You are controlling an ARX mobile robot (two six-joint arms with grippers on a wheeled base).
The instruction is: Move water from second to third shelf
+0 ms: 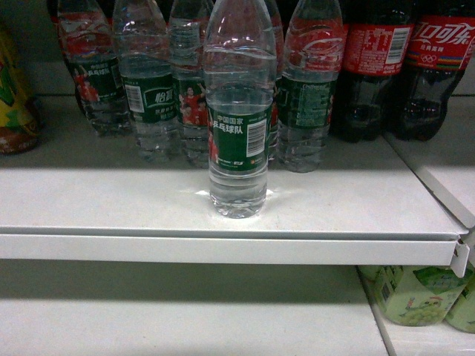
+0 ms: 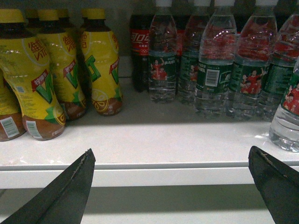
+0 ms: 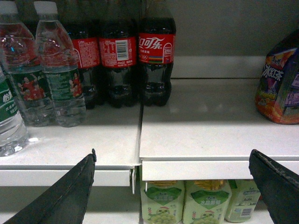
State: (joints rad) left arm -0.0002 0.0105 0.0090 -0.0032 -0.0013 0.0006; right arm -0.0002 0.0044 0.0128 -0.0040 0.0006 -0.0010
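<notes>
Dim greenish light, soft grainy focus, shadowed shelf [image 1: 223,245] back

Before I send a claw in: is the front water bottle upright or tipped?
Upright. The water bottle stands on its base near the shelf edge, label text level, apart from the row behind it.

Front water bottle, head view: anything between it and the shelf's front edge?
Nothing. In the head view the front water bottle stands alone ahead of the row; only bare white shelf lies between its base and the front lip.

All 3 cams close, facing shelf [image 1: 223,248]
</notes>
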